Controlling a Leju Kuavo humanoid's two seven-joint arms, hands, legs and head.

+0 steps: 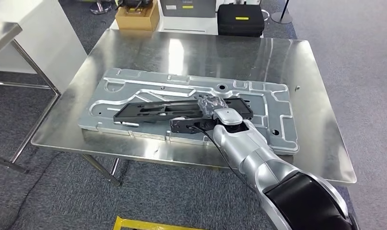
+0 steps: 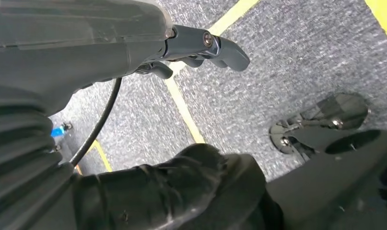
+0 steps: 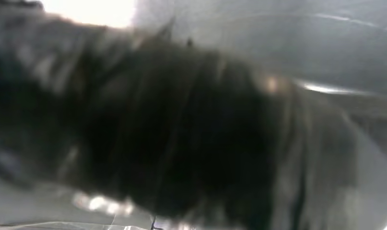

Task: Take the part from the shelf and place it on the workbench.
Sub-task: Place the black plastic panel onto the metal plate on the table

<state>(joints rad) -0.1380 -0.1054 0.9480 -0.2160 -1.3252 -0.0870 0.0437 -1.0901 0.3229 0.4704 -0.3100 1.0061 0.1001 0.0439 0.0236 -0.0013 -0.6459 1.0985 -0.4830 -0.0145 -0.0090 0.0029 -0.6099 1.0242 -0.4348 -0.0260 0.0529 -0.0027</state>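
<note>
While flat on plate, part.

One steel desk carries two parts: one large silver cast panel and one long black part lying on it. One silver arm reaches in, ending in one hand. Beyond the desk's far edge sit one cardboard box and one black case.
</note>
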